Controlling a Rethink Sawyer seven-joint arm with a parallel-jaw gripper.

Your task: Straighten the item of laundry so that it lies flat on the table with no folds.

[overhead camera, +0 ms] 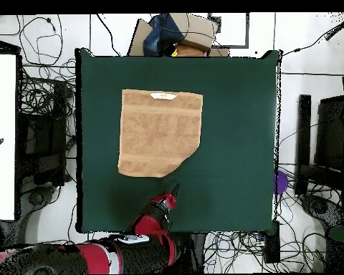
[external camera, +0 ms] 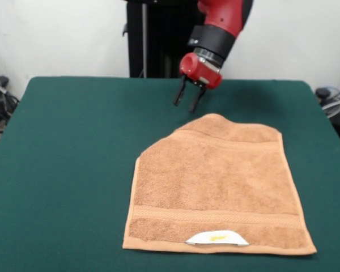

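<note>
The tan terry towel [external camera: 218, 184] lies spread on the dark green table [external camera: 73, 170], right of centre in the front view. Its far left corner is folded under, so that edge runs diagonally. A white label with a yellow mark [external camera: 217, 238] sits at its near edge. My gripper [external camera: 187, 101] hangs open and empty just above the table, a little beyond the towel's far edge. In the overhead view the towel [overhead camera: 159, 131] lies in the upper middle of the table [overhead camera: 232, 129], with the gripper [overhead camera: 175, 192] below its lower right folded corner.
Cables and equipment lie on the floor around the table [overhead camera: 46, 107]. A cardboard box and a dark blue item [overhead camera: 176, 32] sit beyond the table's top edge in the overhead view. A white panel [overhead camera: 1, 136] stands at the left.
</note>
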